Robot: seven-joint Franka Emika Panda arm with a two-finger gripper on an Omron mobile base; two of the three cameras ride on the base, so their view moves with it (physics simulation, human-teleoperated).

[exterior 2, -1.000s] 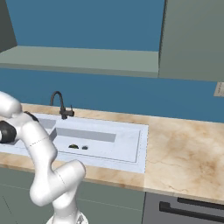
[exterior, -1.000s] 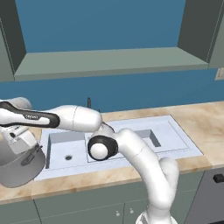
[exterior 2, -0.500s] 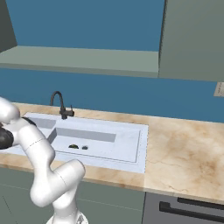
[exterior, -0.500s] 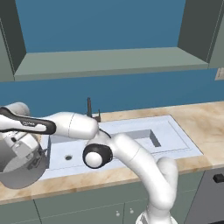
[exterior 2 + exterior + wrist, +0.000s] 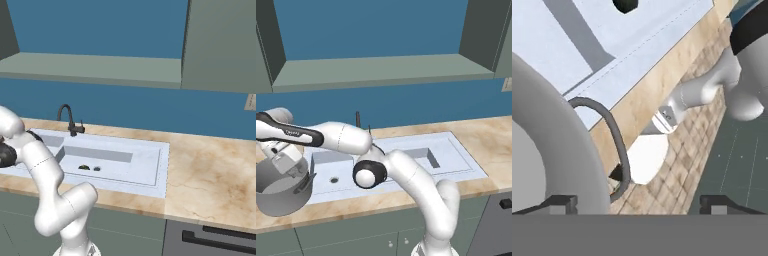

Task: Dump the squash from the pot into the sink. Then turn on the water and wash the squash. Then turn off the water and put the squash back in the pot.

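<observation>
The left base view looks forward and down from behind the arm's left side, taking in the sink (image 5: 401, 162), the surface (image 5: 491, 150) and the pot (image 5: 283, 192) at far left. The right base view faces the same sink (image 5: 115, 160) and surface (image 5: 210, 175) from the right, at similar range. The hand view sits close over the pot rim (image 5: 567, 150), looking past a sink (image 5: 597, 55) corner to the floor.
</observation>
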